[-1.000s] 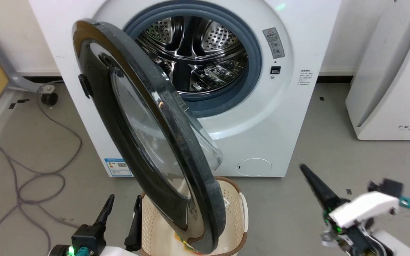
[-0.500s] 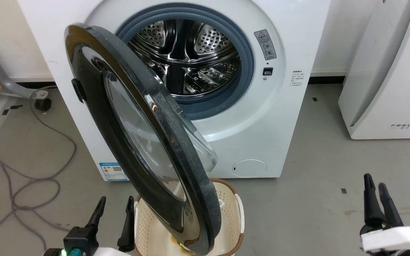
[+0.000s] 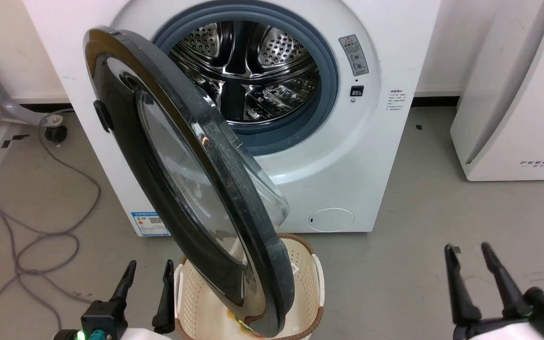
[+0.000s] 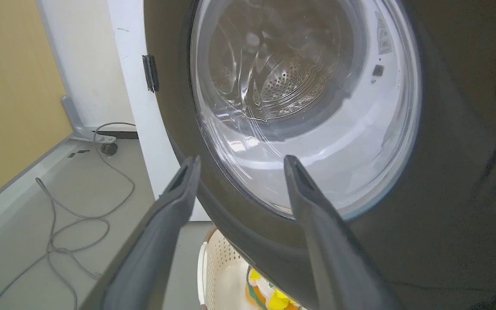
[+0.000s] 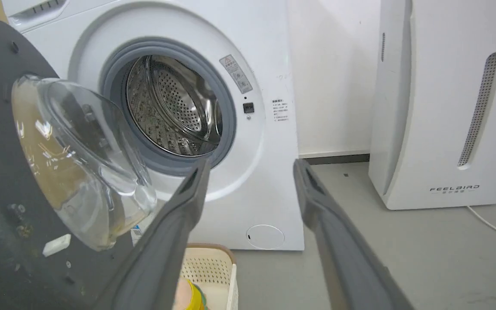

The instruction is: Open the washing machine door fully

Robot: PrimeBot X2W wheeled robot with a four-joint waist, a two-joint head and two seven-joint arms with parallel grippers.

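Note:
The washing machine door (image 3: 191,184) stands swung out about halfway from the white washing machine (image 3: 347,156), hinged on its left, glossy black face toward me, its glass bowl (image 5: 80,159) bulging toward the drum (image 3: 248,71). My left gripper (image 3: 148,267) is open at the lower left, just left of the door's bottom edge, touching nothing; in the left wrist view the left gripper (image 4: 239,161) points at the door's outer face (image 4: 446,129). My right gripper (image 3: 468,248) is open at the lower right, well clear of the door, and the right gripper (image 5: 250,165) faces the machine front.
A cream laundry basket (image 3: 310,278) with coloured items sits on the floor under the door's lower edge. A white FEELBIRD appliance (image 3: 513,94) stands to the right. Grey cables (image 3: 40,226) loop on the floor at left, near a grey caster leg (image 3: 55,130).
My right gripper has swung from a sideways, blurred pose to upright at the lower right, fingers still open. The view shifted slightly. The door and left gripper kept their places.

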